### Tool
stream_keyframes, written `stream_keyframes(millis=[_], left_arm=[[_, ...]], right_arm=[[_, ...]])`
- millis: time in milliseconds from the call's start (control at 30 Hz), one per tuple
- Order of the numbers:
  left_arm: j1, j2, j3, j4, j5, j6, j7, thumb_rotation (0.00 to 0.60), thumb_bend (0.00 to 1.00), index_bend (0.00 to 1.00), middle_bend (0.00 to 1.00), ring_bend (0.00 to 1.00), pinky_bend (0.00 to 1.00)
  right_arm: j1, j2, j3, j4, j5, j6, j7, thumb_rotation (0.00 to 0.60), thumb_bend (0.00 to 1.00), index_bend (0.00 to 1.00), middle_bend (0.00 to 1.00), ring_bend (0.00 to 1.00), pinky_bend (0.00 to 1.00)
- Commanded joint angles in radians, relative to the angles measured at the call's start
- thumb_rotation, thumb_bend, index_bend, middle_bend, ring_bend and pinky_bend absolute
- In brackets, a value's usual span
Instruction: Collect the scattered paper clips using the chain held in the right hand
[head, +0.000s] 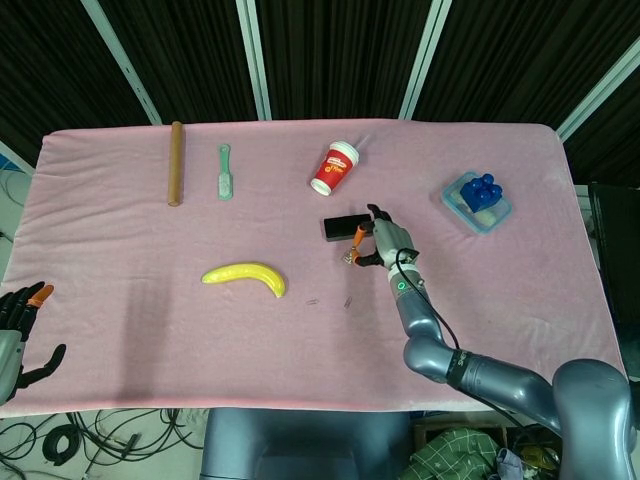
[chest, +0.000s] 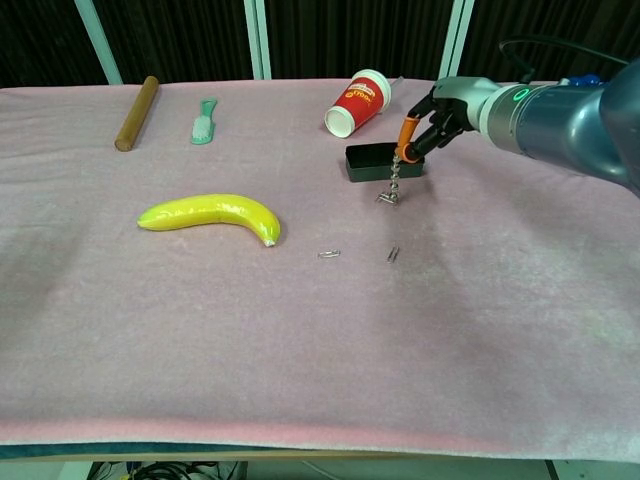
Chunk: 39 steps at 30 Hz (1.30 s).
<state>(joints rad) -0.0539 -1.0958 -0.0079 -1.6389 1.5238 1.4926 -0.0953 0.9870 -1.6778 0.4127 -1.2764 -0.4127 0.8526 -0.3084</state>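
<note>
while right hand (chest: 437, 112) fingers (chest: 407, 132) pinch chain (chest: 395, 178) | left hand (head: 20, 335) fingers spread

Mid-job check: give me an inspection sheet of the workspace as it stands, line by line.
Surface: pink cloth covering the table.
Job's things: chain hangs from the right hand, its lower end at one paper clip beside the black box; two more paper clips lie loose in front.
Clutter: banana, red paper cup on its side, green brush, wooden rod, blue tray of blocks.
Hands: right hand pinches the chain; left hand at the table's near-left edge, holding nothing.
Cables: coiled on the floor.
Surroundings: dark curtains behind.
</note>
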Motion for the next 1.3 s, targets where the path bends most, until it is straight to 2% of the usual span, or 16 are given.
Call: stream_keyframes(millis=[33,533,1300], left_arm=[[0.0,0.0,0.0,0.0,0.0,0.0,-0.001,0.6,0.36,0.1,0.04,0.0,0.0],[-0.001,0.001,0.0,0.002,0.0,-0.002,-0.005,0.6,0.36,0.1,0.04,0.0,0.0],[-0.001,0.002,-0.001,0.003,0.0,-0.003,-0.009,0.6,0.36,0.1,0.04,0.0,0.0]], right_arm=[[0.009,-0.005,0.004,0.016,0.012,-0.006,-0.005,0.6,0.4,0.67,0.0,0.0,0.17],[0.035,-0.041,0.012,0.083,0.043,-0.03,-0.01,0.6,0.4,0.67,0.0,0.0,0.17],[0.042,-0.038,0.026,0.061,0.027,-0.013,-0.01,0.6,0.41,0.67,0.0,0.0,0.17]])
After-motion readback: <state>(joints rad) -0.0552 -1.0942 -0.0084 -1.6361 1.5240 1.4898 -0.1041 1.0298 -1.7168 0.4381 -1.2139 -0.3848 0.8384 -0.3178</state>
